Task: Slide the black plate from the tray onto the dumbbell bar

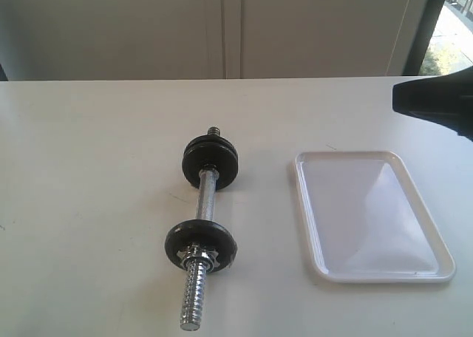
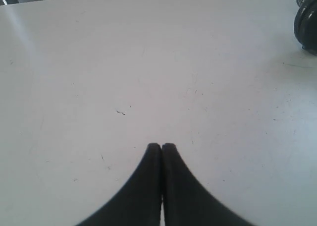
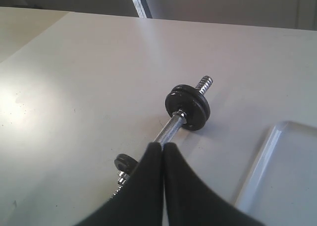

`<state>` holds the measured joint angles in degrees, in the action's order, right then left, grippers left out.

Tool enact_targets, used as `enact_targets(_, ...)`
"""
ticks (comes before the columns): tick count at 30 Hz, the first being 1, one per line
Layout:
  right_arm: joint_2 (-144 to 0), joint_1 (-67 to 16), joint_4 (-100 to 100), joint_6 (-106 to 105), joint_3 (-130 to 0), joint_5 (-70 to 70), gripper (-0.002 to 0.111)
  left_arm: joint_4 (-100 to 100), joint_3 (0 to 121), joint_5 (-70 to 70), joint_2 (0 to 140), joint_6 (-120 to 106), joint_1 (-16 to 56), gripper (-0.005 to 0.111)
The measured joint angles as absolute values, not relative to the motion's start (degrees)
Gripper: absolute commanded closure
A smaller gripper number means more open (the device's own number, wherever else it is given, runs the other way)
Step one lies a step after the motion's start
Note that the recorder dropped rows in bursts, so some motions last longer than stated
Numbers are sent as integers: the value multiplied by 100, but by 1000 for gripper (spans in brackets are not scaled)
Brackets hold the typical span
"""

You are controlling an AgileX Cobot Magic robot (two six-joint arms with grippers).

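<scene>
A white tabletop (image 1: 89, 204) fills most of the scene, its surface marked with faint scratches and small dark specks (image 2: 120, 112) (clearest in the left wrist view). Behind its far edge stands a pale panelled wall (image 1: 222, 26), with a bright window (image 1: 454, 49) at the right corner.

**Both grippers closed, nothing held**

Left gripper (image 2: 161, 146): closed tight. Black fingers (image 2: 143, 186) pressed together along their inner edges, tips level and touching, nothing clamped between them.

Right gripper (image 3: 162, 145): closed likewise. Two black fingers (image 3: 185, 191) meeting tip to tip, only a hairline seam between them, empty.

Right arm (image 1: 436, 104): in the exterior view, only a dark, blurred bulk reaching in from the right edge and narrowing toward the left. Wrist and joints too blurred to make out.
</scene>
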<state>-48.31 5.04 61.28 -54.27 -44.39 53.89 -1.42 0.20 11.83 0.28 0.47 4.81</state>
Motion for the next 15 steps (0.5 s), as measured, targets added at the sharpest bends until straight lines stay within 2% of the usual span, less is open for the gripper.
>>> enact_targets(15, -4831, 504, 6128, -5418, -4439, 5389, 108, -142, 20, 1183, 28, 157, 481, 107)
